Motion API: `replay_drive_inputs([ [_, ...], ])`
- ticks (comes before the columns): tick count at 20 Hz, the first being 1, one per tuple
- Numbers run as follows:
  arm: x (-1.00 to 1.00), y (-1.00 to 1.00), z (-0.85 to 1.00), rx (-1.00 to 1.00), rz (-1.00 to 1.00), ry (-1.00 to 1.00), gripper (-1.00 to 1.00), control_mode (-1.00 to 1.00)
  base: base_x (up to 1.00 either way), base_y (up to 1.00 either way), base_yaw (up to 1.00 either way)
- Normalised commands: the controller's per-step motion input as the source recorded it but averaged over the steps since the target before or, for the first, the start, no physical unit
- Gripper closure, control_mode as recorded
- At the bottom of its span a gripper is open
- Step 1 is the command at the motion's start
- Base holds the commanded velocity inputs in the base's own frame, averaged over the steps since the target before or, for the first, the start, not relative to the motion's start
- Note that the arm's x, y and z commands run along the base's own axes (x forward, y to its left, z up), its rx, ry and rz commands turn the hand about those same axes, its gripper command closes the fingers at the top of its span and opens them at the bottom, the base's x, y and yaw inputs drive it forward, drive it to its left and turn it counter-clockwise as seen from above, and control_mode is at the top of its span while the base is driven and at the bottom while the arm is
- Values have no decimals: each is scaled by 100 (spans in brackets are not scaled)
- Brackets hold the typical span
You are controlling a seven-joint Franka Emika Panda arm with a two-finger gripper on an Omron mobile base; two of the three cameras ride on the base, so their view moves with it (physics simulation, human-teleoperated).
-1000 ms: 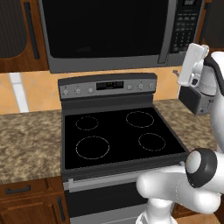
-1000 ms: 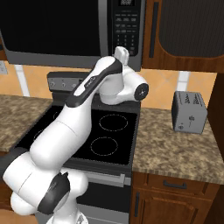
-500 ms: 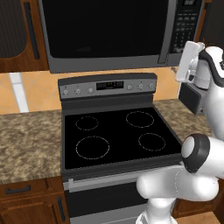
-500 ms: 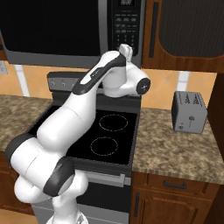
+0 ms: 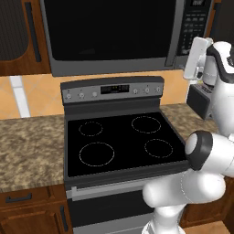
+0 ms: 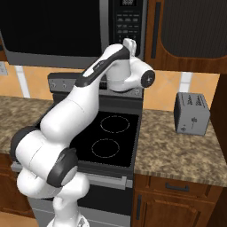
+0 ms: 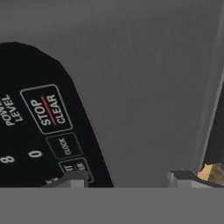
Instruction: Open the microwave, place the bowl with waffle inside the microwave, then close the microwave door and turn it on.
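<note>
The hand (image 7: 124, 179) has neared one microwave (image 5: 114, 36) panel, fingers seemingly apart, pinching nothing.

Our arm rises from the base, bends at the elbow and reaches up and forward, the wrist turned so that the hand points ahead. Our gripper (image 7: 127, 177) shows in the hand view as two finger tips, one (image 7: 70, 178) at the lower left and the other at the lower right, with a clear gap between them and nothing held in that gap.
</note>
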Motion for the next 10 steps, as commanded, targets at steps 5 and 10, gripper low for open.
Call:
replay_drive_inputs([
  [5, 32, 0, -31, -1, 0, 0, -100, -100, 0, 0, 0],
  [10, 14, 0, -35, 0, 0, 0, -100, -100, 0, 0, 0],
])
